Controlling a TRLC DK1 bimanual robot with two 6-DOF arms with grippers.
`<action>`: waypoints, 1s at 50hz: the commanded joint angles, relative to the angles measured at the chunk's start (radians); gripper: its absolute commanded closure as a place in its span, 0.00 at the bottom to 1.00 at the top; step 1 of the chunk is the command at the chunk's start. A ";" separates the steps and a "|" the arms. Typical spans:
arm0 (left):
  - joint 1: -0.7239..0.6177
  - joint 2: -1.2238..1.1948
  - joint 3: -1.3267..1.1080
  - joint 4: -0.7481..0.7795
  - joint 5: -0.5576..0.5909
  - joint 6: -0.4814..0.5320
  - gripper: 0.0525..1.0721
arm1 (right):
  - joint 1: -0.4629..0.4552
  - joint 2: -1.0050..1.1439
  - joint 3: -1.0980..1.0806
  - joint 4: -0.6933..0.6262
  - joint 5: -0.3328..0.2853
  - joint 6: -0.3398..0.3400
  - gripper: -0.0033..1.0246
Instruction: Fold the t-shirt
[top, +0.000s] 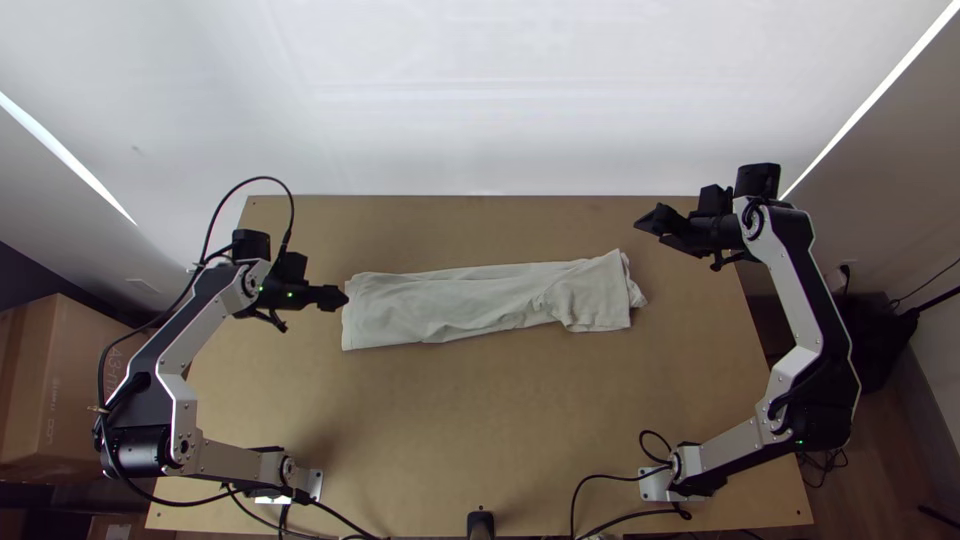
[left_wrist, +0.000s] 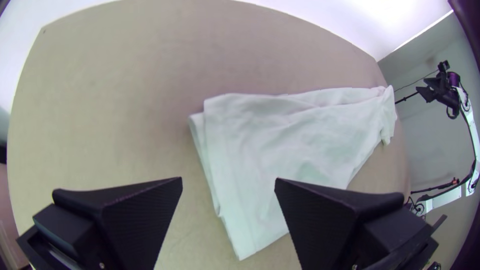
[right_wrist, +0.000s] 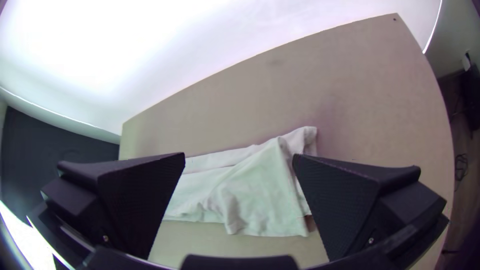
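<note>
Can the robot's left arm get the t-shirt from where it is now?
Probably yes: the left arm's fingers are open, close to one end of the t-shirt, and nothing seems to block the way.

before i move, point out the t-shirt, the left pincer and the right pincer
T-shirt (top: 485, 299): top view, middle of its long strip.
Left pincer (left_wrist: 229, 179): left wrist view, midway between its fingertips.
Right pincer (right_wrist: 239, 155): right wrist view, midway between its fingertips.
</note>
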 joint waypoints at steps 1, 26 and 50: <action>0.016 -0.017 -0.057 0.017 0.019 0.024 0.06 | -0.022 -0.040 -0.012 -0.006 -0.069 0.074 0.04; 0.007 0.071 -0.121 0.100 0.027 0.017 0.06 | -0.045 -0.089 0.064 -0.004 -0.181 0.172 0.04; -0.160 0.127 -0.131 0.206 0.025 -0.115 0.11 | -0.065 -0.160 0.092 0.007 -0.178 0.172 0.04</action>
